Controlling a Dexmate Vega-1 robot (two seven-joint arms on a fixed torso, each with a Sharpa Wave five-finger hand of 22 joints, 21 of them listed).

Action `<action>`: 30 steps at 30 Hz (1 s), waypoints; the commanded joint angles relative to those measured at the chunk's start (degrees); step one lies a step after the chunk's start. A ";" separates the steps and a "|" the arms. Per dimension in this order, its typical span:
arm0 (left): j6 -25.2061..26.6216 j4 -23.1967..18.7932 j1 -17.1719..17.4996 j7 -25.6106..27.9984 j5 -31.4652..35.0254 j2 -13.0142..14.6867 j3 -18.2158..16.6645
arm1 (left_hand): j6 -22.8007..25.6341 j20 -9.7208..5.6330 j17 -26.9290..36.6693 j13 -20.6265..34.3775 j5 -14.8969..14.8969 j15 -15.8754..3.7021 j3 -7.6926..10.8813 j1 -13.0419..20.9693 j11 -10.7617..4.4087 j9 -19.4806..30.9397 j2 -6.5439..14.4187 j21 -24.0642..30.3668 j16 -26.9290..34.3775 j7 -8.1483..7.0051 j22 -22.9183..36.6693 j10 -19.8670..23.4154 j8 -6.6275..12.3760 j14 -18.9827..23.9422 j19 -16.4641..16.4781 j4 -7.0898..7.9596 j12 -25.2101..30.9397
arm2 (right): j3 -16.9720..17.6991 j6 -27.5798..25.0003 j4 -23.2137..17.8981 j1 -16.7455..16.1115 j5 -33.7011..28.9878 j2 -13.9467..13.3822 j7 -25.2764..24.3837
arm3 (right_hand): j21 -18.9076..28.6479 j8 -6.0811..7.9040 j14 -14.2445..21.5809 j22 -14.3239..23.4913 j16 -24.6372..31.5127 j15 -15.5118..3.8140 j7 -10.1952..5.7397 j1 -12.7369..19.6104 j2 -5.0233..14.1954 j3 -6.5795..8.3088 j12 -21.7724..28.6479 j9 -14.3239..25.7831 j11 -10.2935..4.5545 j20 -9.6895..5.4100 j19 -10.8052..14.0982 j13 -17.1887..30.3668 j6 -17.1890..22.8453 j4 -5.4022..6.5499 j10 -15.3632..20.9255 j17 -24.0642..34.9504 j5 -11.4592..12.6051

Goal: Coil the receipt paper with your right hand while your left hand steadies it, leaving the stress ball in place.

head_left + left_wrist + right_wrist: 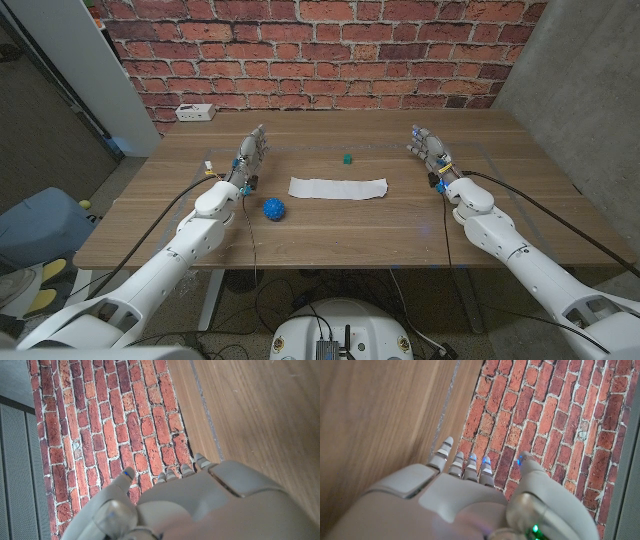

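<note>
A white strip of receipt paper [338, 188] lies unrolled and flat at the table's middle. A blue spiky stress ball [274, 209] sits just in front of the strip's left end. My left hand [252, 157] stands left of the paper, fingers straight and apart, holding nothing. My right hand [429, 150] stands right of the paper, also empty with fingers extended. In the left wrist view my left hand [200, 505] reaches toward the brick wall over bare wood. The right wrist view has my right hand [470, 500] the same way.
A small green cube [347, 158] sits behind the paper. A white power strip [193, 112] lies at the table's far left corner. The wooden table [330, 235] ends near the brick wall [320, 45]. A grey concrete wall stands at the right.
</note>
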 commanded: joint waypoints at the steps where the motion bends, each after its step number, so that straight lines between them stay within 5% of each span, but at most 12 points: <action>1: 0.90 -0.46 0.30 0.85 0.03 0.18 -0.04 | -2.95 0.63 0.19 0.17 0.13 -0.98 0.32 0.42 0.49 0.07 0.70 0.23 0.29 -0.22 0.21 -4.87 0.45 -5.66 -0.13 -0.30 0.25 | -2.86 -9.07 -5.44 1.57 -5.70 -3.01 -5.57 | 0.45 0.41 0.73 0.31 0.44 0.21 -0.36 1.23 0.53 0.66 0.49 0.31 0.11 -0.03 0.70 0.11 0.74 -0.31 0.80 0.23 0.07; 30: 0.37 -1.85 2.88 1.12 -1.18 0.80 -1.05 | -1.56 1.68 0.23 0.23 -0.04 -0.35 -0.16 0.72 1.64 0.13 0.28 -0.29 0.19 -0.01 0.26 -4.05 0.36 -4.82 0.66 -1.02 0.14 | -12.56 -30.75 -14.19 10.27 -19.70 -6.61 -7.34 | 0.56 0.62 1.47 0.39 0.74 -1.23 -0.97 2.93 2.59 2.07 0.72 0.39 -0.56 -0.75 1.24 0.20 2.30 -0.65 2.17 0.76 -0.61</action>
